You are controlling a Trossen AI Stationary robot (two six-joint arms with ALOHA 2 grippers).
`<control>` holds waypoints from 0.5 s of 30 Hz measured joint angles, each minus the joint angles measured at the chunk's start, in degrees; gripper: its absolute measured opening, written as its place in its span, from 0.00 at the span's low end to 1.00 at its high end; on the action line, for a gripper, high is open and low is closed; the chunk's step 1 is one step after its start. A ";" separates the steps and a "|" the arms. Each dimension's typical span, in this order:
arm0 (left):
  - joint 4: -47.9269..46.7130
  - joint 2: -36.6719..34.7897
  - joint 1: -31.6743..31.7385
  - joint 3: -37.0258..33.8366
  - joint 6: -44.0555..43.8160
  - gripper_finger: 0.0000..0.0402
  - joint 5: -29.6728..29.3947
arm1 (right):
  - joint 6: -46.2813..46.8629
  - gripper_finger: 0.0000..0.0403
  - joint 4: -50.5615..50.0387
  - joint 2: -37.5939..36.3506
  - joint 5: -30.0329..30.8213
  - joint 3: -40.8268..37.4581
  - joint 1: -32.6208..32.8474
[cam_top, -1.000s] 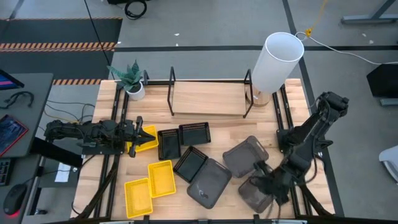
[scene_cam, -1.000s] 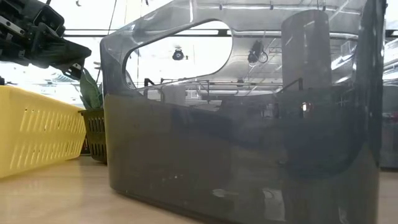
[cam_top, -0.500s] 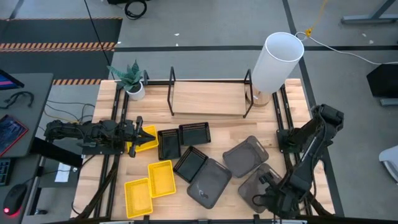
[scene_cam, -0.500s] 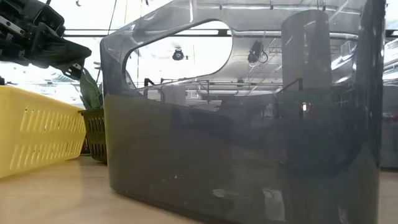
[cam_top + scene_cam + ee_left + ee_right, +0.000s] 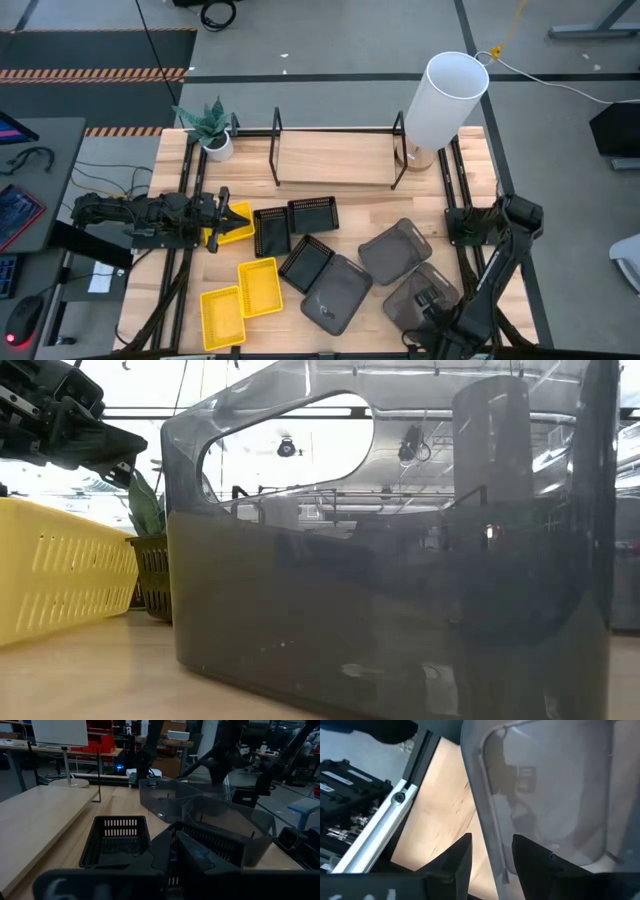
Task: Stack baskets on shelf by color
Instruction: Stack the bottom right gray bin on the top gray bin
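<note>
The shelf [image 5: 335, 160] stands at the far side of the table. On the tabletop lie three black baskets [image 5: 312, 214], yellow baskets [image 5: 259, 285] and three grey baskets [image 5: 396, 250]. My right gripper [image 5: 492, 862] is open at the near right. Its fingers stand on either side of the rim [image 5: 487, 827] of the nearest grey basket [image 5: 420, 298], with no contact showing. That basket lies flat on the table. My left gripper [image 5: 226, 220] hangs shut above a yellow basket [image 5: 240, 228] at the left and hides part of it. The low view shows this gripper [image 5: 120, 460] raised, with nothing in it.
A white cylinder [image 5: 447, 98] stands at the shelf's right end and a potted plant [image 5: 212, 128] at its left end. Black rails run along both sides of the table. A grey basket [image 5: 390, 560] fills most of the low view.
My right gripper has moved down and sideways, to the rim of the nearest grey basket. The basket now shows more fully, lying flat on the table.
</note>
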 joint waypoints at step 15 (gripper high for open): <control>0.00 0.02 0.02 0.02 0.00 0.08 0.02 | -0.01 0.23 -1.31 7.16 0.76 -0.09 -0.66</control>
